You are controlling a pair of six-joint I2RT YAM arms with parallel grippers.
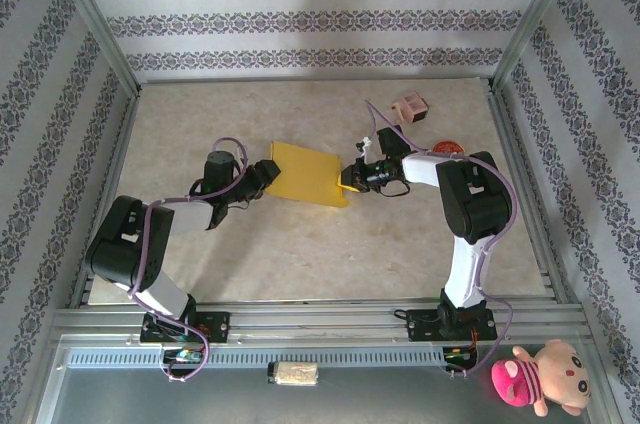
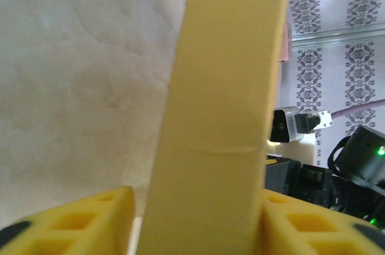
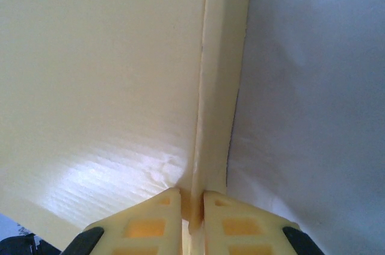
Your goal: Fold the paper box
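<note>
The paper box [image 1: 305, 172] is a flat yellow slab in the middle of the table, held between the two arms. My left gripper [image 1: 268, 176] is at its left edge. In the left wrist view the box's narrow side [image 2: 222, 86] stands between the fingers of that gripper [image 2: 198, 219]. The right finger [image 2: 307, 219] touches it and a thin gap shows beside the left finger [image 2: 90, 219]. My right gripper [image 1: 350, 180] is at the box's right edge. In the right wrist view that gripper [image 3: 192, 213] is shut on a thin edge of the box [image 3: 102, 74].
A small pink box-like item [image 1: 411, 107] lies at the back right, and a red object [image 1: 447, 147] sits by the right arm. Metal frame posts and patterned walls bound the table. A plush toy [image 1: 545, 374] lies past the front rail.
</note>
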